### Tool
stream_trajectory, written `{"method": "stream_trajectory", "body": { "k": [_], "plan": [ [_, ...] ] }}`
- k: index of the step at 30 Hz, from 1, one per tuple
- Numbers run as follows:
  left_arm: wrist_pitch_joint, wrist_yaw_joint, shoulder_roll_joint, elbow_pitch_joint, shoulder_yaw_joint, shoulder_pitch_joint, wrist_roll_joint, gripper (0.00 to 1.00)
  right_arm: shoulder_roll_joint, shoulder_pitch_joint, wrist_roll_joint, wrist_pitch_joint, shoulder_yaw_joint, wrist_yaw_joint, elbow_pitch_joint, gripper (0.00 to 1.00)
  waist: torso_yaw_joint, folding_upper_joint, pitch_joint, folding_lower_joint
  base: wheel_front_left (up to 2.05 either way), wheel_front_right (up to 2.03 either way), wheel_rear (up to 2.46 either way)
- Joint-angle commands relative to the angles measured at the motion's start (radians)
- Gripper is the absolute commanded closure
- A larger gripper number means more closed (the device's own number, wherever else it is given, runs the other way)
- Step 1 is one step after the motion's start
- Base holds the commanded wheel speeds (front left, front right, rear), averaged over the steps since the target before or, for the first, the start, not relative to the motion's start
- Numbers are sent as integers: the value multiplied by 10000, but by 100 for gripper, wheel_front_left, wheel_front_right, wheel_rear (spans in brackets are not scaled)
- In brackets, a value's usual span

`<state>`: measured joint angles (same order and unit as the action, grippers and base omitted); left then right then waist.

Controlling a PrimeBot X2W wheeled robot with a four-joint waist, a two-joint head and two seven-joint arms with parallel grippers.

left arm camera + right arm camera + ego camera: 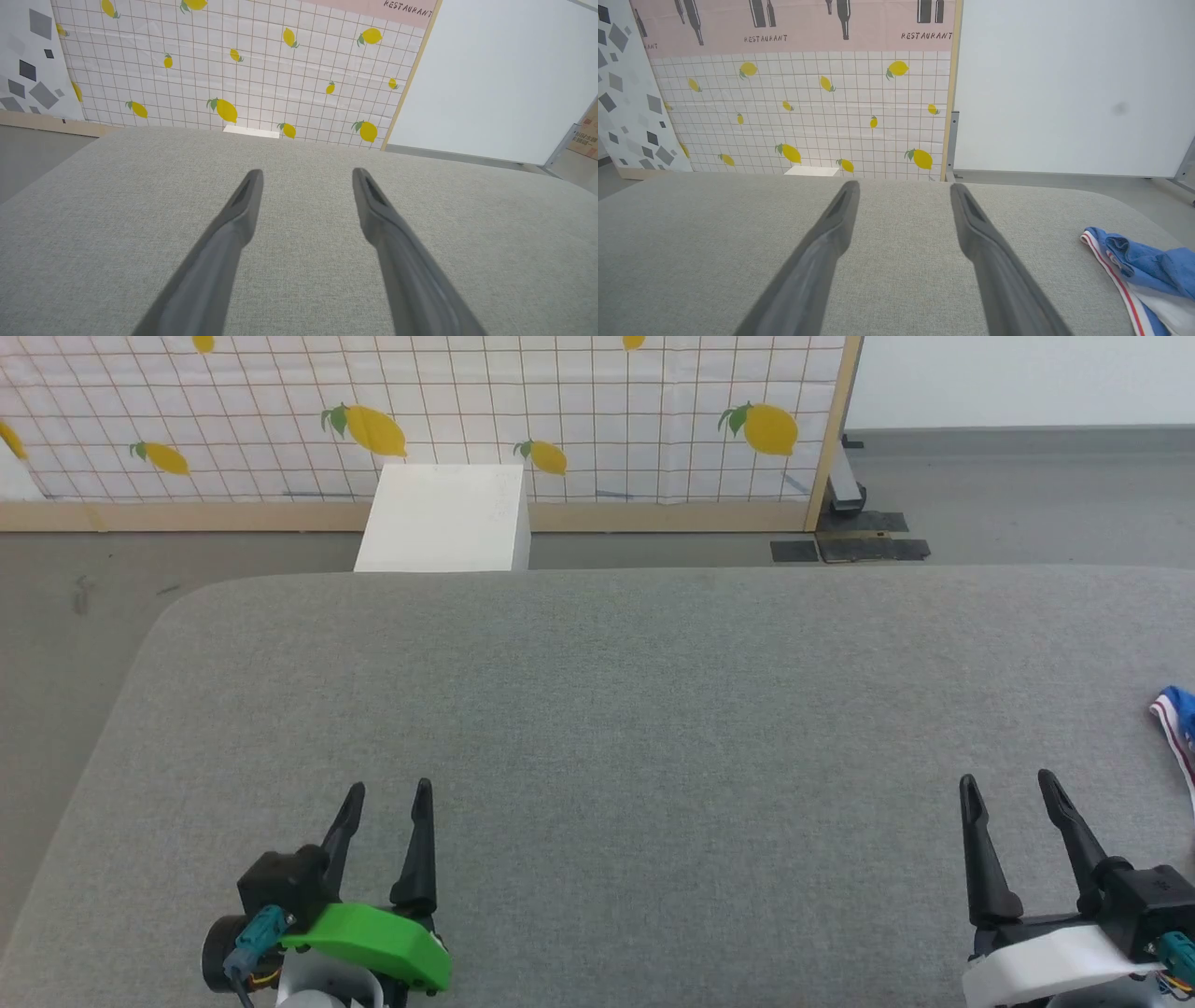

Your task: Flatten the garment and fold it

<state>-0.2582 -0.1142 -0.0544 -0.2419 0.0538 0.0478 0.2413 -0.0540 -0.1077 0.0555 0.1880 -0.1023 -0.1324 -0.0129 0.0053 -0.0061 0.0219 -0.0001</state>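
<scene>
Nearest, the left gripper (389, 787) is held level well above the grey table (597, 691) with its jaws apart and nothing between them. At the other side the right gripper (1006, 777) is the same, with jaws apart and empty. A little farther, to the right of the right gripper and apart from it, the garment (1178, 714) lies crumpled on the table's right side. Behind the table a white box (443, 518) stands on the floor, before a screen (560, 429) printed with lemons.
</scene>
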Motion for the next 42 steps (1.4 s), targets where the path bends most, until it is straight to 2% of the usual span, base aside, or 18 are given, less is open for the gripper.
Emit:
{"method": "stream_trajectory", "body": {
  "k": [1, 10, 11, 42],
  "plan": [
    [-35, -5, 39, -24, 22, -71, 140, 0, 35, -125, 84, 0, 28, 17, -24, 0, 4, 61, -16, 1, 0, 0, 0],
    [-36, 27, 40, -142, 96, -53, 204, 0, 36, -107, 231, 84, 61, 17, 164, 0, 24, 61, 6, 1, 0, 0, 0],
    [2, 5, 8, -117, 91, 0, 57, 100, 2, 1, 164, 18, 45, 0, 138, 100, 26, 0, 4, 1, 0, 0, 0],
    [498, 218, 14, 369, -20, -89, -413, 100, 5, 204, 25, -345, 215, 3, 133, 100, 10, 12, -39, 1, 0, 0, 0]
  ]
}}
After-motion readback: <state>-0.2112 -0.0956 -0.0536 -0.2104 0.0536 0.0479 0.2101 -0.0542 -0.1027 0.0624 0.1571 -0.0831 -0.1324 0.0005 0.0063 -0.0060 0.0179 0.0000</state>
